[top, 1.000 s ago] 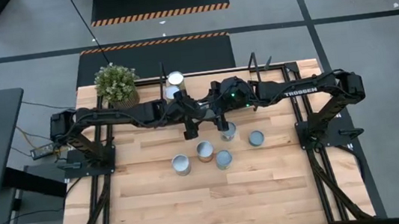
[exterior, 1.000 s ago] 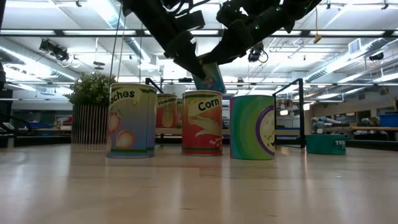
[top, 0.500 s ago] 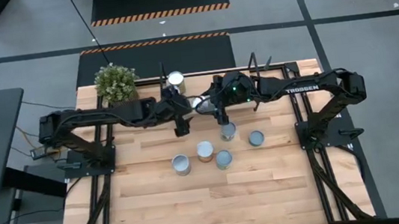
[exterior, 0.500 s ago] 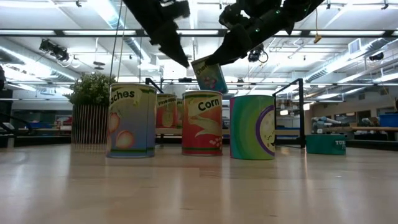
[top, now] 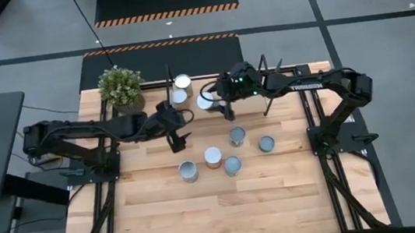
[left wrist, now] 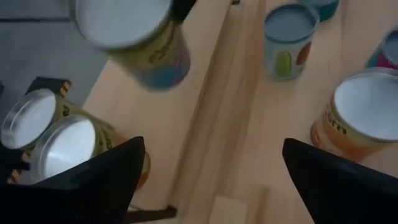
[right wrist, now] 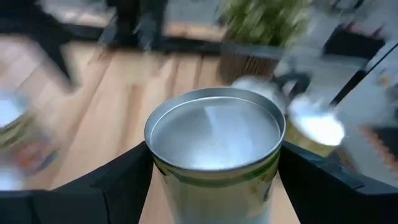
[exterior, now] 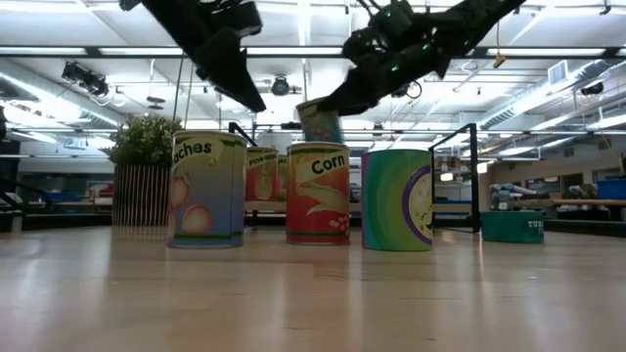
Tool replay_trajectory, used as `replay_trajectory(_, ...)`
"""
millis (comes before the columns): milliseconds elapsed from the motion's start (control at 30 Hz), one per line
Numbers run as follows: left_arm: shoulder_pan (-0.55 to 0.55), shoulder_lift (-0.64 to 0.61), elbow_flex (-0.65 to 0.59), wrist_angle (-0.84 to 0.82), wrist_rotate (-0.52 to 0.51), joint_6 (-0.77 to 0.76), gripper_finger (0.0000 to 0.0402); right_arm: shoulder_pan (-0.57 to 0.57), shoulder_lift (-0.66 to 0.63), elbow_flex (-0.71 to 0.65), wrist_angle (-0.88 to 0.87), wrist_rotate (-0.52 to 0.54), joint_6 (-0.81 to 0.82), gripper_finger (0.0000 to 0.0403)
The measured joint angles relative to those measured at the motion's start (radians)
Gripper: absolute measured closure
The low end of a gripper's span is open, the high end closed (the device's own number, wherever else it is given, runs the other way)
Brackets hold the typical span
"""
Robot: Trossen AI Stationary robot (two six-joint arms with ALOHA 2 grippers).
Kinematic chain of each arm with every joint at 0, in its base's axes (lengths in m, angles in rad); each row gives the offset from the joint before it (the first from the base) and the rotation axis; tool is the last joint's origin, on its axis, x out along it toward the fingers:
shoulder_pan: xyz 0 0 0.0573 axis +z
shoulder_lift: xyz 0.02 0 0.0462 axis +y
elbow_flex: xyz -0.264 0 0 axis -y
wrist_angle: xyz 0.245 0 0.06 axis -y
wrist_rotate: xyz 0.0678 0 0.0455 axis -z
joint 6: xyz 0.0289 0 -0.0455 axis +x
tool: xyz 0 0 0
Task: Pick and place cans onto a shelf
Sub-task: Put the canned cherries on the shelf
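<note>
The right pincer (top: 208, 104), clamped on a can (right wrist: 214, 149) at upper centre, should lower it upright onto the shelf (top: 282, 84) beside the two shelved cans (top: 180, 88), while the left pincer (top: 176, 140) hangs released.

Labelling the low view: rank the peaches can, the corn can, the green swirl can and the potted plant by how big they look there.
1. Peaches can
2. Green swirl can, close behind
3. Corn can
4. Potted plant

Nearness to the camera inflates the front cans; true sizes unsure.
</note>
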Motion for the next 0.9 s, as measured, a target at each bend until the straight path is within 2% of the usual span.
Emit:
replay_trajectory(233, -0.026, -0.125, -0.146, 0.195, 0.054, -0.022, 0.0014, -0.028, 0.1, 0.001, 0.089, -0.007, 0.012, 0.0079)
replay_trajectory(533, -0.07, -0.328, -0.414, 0.642, 0.102, -0.004, 0.0014, -0.076, 0.183, 0.05, 0.169, -0.103, 0.035, 0.0079)
replay_trajectory(667, -0.093, -0.381, -0.51, 0.839, 0.118, -0.008, 0.0014, -0.099, 0.23, 0.054, 0.221, -0.181, 0.065, 0.0079)
replay_trajectory(900, -0.139, -0.417, -0.627, 1.068, 0.139, -0.027, 0.0014, -0.126, 0.273, 0.064, 0.256, -0.206, 0.077, 0.0079)
